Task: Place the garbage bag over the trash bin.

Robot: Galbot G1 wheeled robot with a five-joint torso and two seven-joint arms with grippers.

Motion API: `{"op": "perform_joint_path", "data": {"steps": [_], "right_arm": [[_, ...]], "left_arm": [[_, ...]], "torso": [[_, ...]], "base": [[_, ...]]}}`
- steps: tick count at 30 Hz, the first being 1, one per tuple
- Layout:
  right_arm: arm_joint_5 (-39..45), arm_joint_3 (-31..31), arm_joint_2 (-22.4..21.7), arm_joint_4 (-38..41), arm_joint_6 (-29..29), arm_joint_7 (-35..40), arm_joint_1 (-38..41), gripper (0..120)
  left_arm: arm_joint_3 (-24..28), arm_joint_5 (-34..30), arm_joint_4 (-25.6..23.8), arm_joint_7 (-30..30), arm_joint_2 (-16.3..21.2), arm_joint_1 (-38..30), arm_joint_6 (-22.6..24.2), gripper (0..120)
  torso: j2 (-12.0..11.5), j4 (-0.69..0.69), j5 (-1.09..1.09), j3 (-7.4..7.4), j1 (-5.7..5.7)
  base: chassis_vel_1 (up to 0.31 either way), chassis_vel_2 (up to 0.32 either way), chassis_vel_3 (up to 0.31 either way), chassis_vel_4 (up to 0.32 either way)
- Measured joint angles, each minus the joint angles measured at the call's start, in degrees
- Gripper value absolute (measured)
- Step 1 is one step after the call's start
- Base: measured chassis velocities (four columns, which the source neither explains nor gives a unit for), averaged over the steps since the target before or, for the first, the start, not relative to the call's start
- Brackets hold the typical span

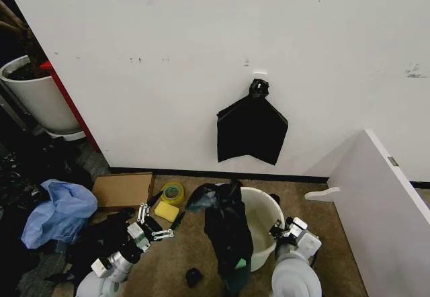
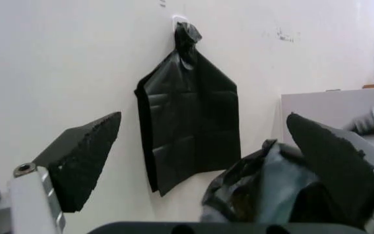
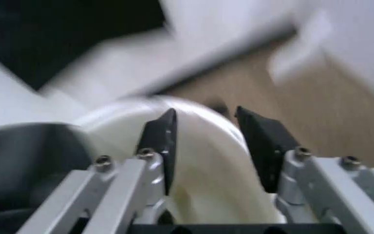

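Observation:
The trash bin (image 1: 265, 220) is a cream-white round bucket on the brown floor near the wall. The garbage bag (image 1: 225, 233), crinkled glossy black, hangs over the bin's left rim and down its outside. My left gripper (image 1: 153, 224) stands open on the floor side left of the bag, apart from it; in the left wrist view its fingers (image 2: 83, 156) are spread wide with the garbage bag (image 2: 265, 192) beyond them. My right gripper (image 1: 279, 230) is open at the bin's right rim; the bin's rim (image 3: 206, 151) runs between its fingers (image 3: 161, 144).
A flat black bag (image 1: 252, 130) with a knotted top hangs on the wall above the bin. Cardboard (image 1: 122, 189), a yellow tape roll (image 1: 173, 193), a yellow sponge (image 1: 166, 211) and blue plastic (image 1: 60, 213) lie left. A white panel (image 1: 383, 206) stands right; a planter (image 1: 40, 99) far left.

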Motion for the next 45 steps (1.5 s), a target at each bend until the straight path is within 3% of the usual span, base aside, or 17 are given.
{"op": "perform_joint_path", "data": {"steps": [5,6,8,10,12,13,14,19,24,28,34,38,40,42,45], "right_arm": [[-9.4,-1.1,-2.8,2.1,1.5,-7.1,-2.0,51],[-14.9,-2.0,-5.8,3.2,1.9,-16.9,-3.7,61],[-18.0,-4.0,-8.8,4.8,-2.5,-23.3,-4.1,68],[-18.9,-5.1,-9.5,5.3,-5.2,-24.0,-3.8,71],[-21.4,-9.2,-10.6,5.9,-12.6,-23.3,-1.7,78],[-22.6,-14.1,-11.4,6.2,-20.3,-20.2,1.3,86],[-22.4,-15.9,-11.5,6.3,-22.3,-19.3,2.4,90],[-22.0,-18.9,-11.9,4.4,-24.2,-17.9,4.7,99],[-22.8,-19.6,-11.9,0.0,-22.5,-18.3,7.1,100],[-21.8,-18.9,-11.4,-2.3,-17.4,-20.0,9.0,83],[-18.3,-17.9,-11.1,-2.6,-16.7,-19.5,10.1,65],[-18.0,-16.1,-11.2,-3.8,-14.6,-20.2,10.0,46],[-18.0,-15.9,-11.2,-3.9,-14.4,-20.4,9.9,46],[-18.2,-15.1,-11.3,-4.5,-13.7,-21.1,9.8,38],[-20.0,-12.9,-11.8,-5.9,-12.2,-23.4,9.2,22]], "left_arm": [[-0.5,0.0,-0.5,0.0,0.0,0.5,-0.1,100],[-1.0,0.2,-1.2,0.1,-0.1,1.1,-0.1,100],[-1.4,0.3,-1.8,0.1,-0.3,1.6,-0.1,100],[-1.6,0.5,-1.9,0.1,-0.3,1.7,-0.1,100],[-1.9,0.7,-2.0,0.1,-0.3,1.7,-0.1,100],[-2.1,0.9,-2.0,0.1,-0.5,1.7,0.0,100],[-2.2,0.9,-1.9,0.1,-0.6,1.7,0.0,100],[-2.1,1.3,-1.3,-0.3,-1.2,1.7,0.2,100],[-1.2,1.8,-1.5,-2.5,-1.7,2.3,0.7,100],[1.6,1.9,-3.0,-5.5,-1.5,3.9,1.5,100],[6.3,4.1,-4.6,-10.5,-0.4,6.1,2.9,100],[8.5,8.1,-6.9,-18.7,1.0,8.0,7.7,100],[8.6,8.2,-7.2,-19.2,1.1,8.2,8.2,100],[9.1,8.4,-8.5,-21.2,1.7,8.6,10.6,100],[10.6,8.5,-13.2,-27.3,3.5,9.4,18.0,100]], "torso": [[0.0,0.00,0.00,0.00,0.00],[0.0,-0.01,0.01,0.00,0.00],[0.0,0.00,0.00,0.00,0.00],[0.0,0.00,0.00,0.00,0.00],[0.0,0.00,0.01,0.00,0.00],[0.0,0.01,0.01,0.00,0.00],[0.0,0.00,0.01,0.00,0.00],[0.0,0.00,0.01,0.00,0.00],[0.0,0.00,0.01,0.01,0.00],[0.0,0.00,0.00,0.01,0.00],[0.0,0.00,0.00,0.00,0.00],[0.0,0.01,0.01,0.00,0.00],[0.0,0.00,0.00,0.01,0.00],[0.0,0.00,0.01,0.00,0.00],[0.0,0.00,0.01,0.01,0.00]], "base": [[0.000,0.000,0.000,0.000],[0.000,0.000,0.000,0.000],[0.000,0.000,0.000,0.000],[0.000,0.000,0.000,0.000],[0.000,0.000,0.000,0.000],[0.000,0.000,0.000,0.000],[0.000,0.000,0.000,0.000],[0.000,0.000,0.000,0.000],[0.000,0.000,0.000,0.000],[0.000,0.000,0.000,0.000],[0.000,0.000,0.000,0.000],[0.000,0.000,0.000,0.000],[0.000,0.000,0.000,0.000],[0.000,0.000,0.000,0.000],[0.000,0.000,0.000,0.000]]}}
